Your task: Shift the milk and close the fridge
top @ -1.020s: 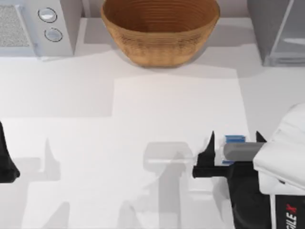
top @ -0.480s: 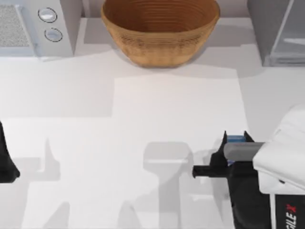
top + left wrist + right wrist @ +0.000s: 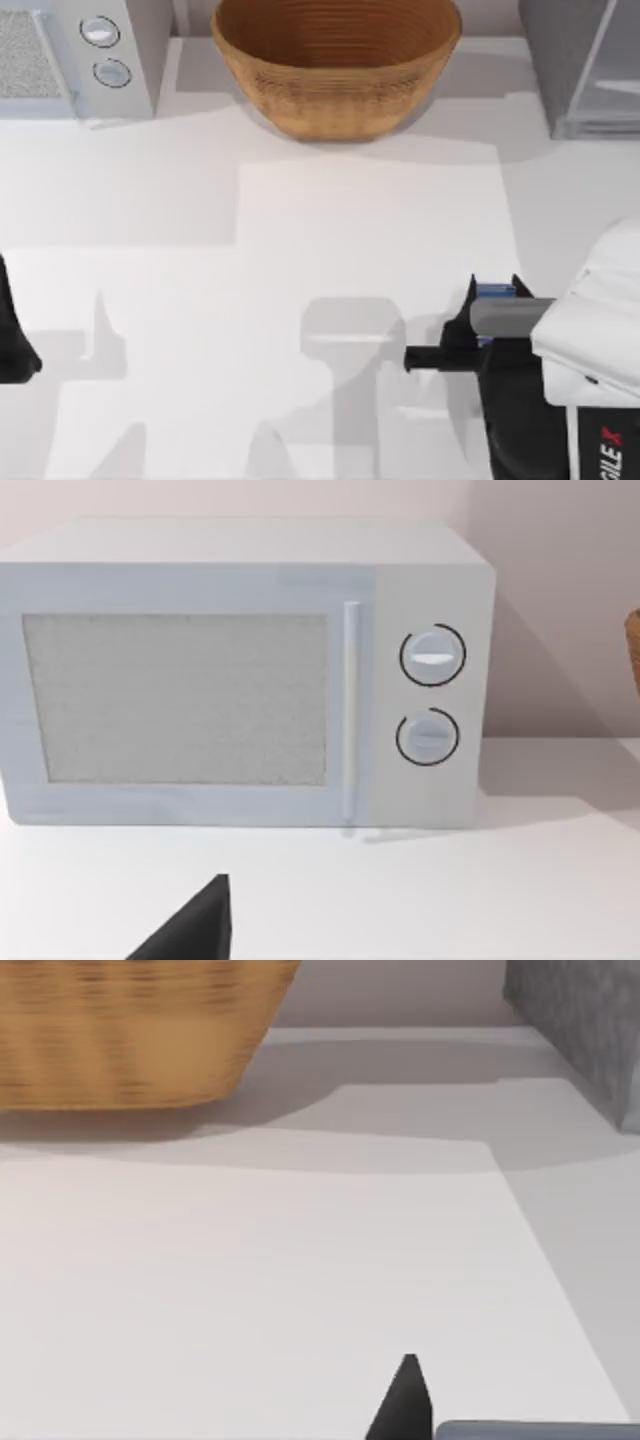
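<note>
Right gripper (image 3: 493, 288) sits low at the table's (image 3: 300, 250) right side near the front edge, its two dark fingers closed in on the milk (image 3: 494, 292), a small blue carton of which just the top strip shows between them, standing on the table. So right gripper is clamped on the milk, sides of the carton taken. Milk is well apart from the fridge (image 3: 585, 65), which stands at the far right corner with its pale glassy door looking swung open. Wicker basket (image 3: 336, 60) is at the far middle, microwave (image 3: 70, 55) with two round knobs at the far left. Left arm parked at the left edge, dark body partly in frame; can't tell whether the left gripper (image 3: 185, 930) is open or closed. Handling guess: carton looks light, stiff but thin-walled, so it could dent or tip if squeezed hard or pinched too high; flat smooth sides may slip. Best hold is on two opposite flat faces around mid height, as it seems to be now. Lift not yet evident.
</note>
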You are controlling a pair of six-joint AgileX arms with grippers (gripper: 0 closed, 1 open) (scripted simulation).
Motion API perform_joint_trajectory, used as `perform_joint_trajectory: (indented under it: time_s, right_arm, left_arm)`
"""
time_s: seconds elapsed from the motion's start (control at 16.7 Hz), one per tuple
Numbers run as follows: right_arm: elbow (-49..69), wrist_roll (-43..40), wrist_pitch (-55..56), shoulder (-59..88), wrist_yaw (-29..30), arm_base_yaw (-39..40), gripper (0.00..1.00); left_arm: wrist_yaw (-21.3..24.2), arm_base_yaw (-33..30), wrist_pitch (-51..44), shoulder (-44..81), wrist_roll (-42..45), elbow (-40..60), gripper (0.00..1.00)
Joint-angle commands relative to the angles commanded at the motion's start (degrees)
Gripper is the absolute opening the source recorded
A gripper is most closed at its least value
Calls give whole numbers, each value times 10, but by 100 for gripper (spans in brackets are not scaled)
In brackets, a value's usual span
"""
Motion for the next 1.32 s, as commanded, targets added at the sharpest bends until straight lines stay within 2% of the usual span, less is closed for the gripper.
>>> perform_joint_trajectory:
  time_s: [0.24,0.72,1.02,1.2,1.32]
  right_arm:
    - [-1,0,-8,-10,0,1,0]
    - [-15,2,-105,-119,-1,1,0]
    - [-13,2,-106,-120,-2,0,0]
    - [-8,-4,-123,-143,-39,-36,0]
    - [-4,-13,-148,-174,-92,-87,0]
  left_arm:
    - [0,0,0,0,0,0,100]
    - [0,0,0,0,0,0,100]
    - [0,0,0,0,0,0,100]
    - [0,0,0,0,0,0,100]
    - [0,0,0,0,0,0,100]
